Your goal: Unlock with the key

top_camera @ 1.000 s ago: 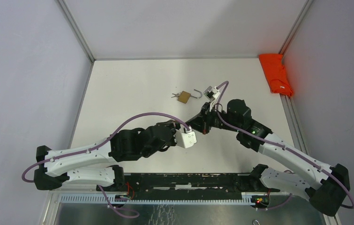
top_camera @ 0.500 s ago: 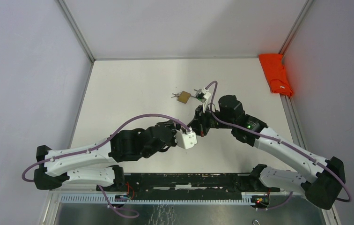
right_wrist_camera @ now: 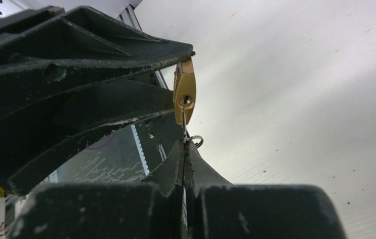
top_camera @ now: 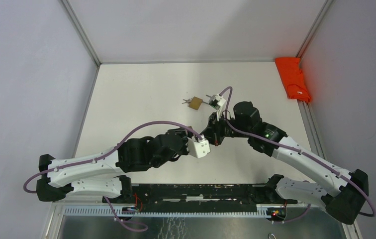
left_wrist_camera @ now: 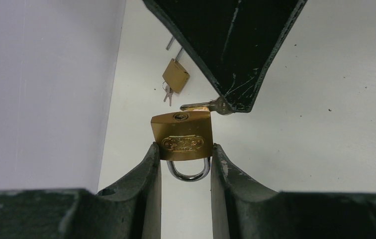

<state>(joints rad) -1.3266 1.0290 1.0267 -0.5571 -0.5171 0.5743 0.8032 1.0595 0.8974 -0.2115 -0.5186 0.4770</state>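
Robot lab test cell, top view: white table (top_camera: 136,94) boxed in by plain grey walls (top_camera: 27,74) w/ aluminium frame posts (top_camera: 81,32). Left arm (top_camera: 86,167) & right arm (top_camera: 305,159) bolted to black rail (top_camera: 196,191) at near edge; purple cables (top_camera: 162,121) loop along them.

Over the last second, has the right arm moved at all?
Yes. In the top view the right arm has swung left, and its wrist is now closer to the spare padlock lying on the table.
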